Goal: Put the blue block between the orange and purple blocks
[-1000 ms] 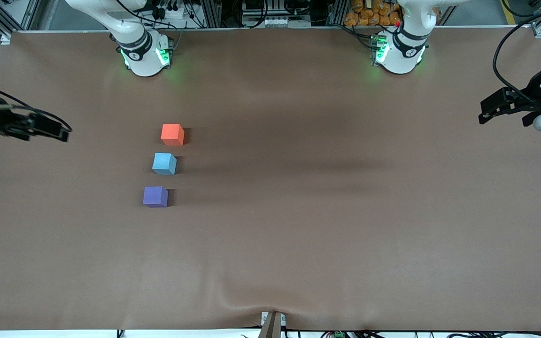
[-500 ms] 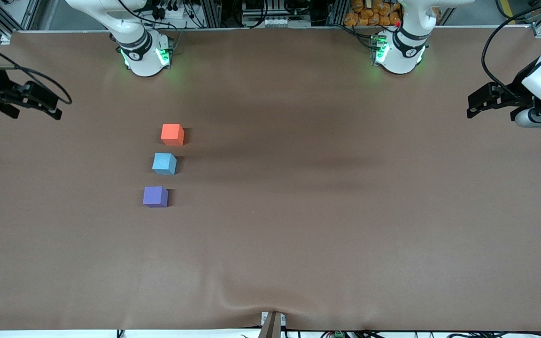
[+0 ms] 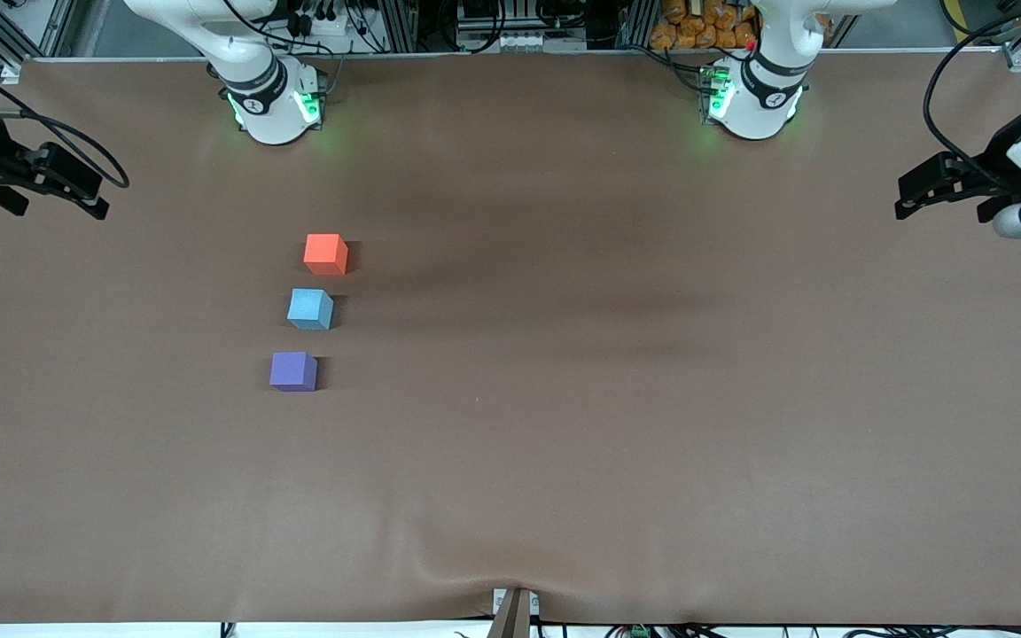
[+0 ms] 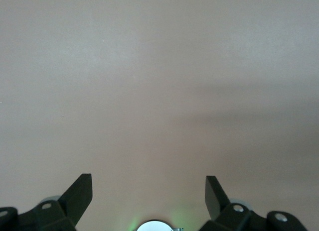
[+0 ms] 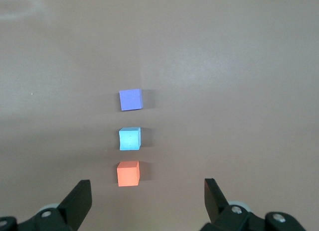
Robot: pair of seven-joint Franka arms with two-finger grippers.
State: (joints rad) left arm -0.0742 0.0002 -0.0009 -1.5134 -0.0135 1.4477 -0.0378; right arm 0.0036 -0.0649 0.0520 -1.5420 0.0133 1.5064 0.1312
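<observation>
Three small cubes stand in a short row toward the right arm's end of the table. The orange block (image 3: 325, 253) (image 5: 128, 173) is farthest from the front camera and the purple block (image 3: 293, 370) (image 5: 130, 99) is nearest. The blue block (image 3: 310, 308) (image 5: 130, 138) sits between them, apart from both. My right gripper (image 3: 89, 193) (image 5: 147, 186) hangs open and holds nothing, over the table's edge at its own end, well away from the cubes. Over the other end of the table my left gripper (image 3: 909, 199) (image 4: 148, 178) is open too, with only bare cloth under it.
A brown cloth (image 3: 564, 425) covers the whole table, with a wrinkle at its front edge (image 3: 475, 571). The two arm bases (image 3: 273, 102) (image 3: 754, 97) stand along the table's edge farthest from the front camera. Cables (image 3: 940, 106) hang by the left arm.
The right gripper has drawn back toward the bases' side of the table. The left gripper swung inward, then back out to the table's end. No cube has moved.
</observation>
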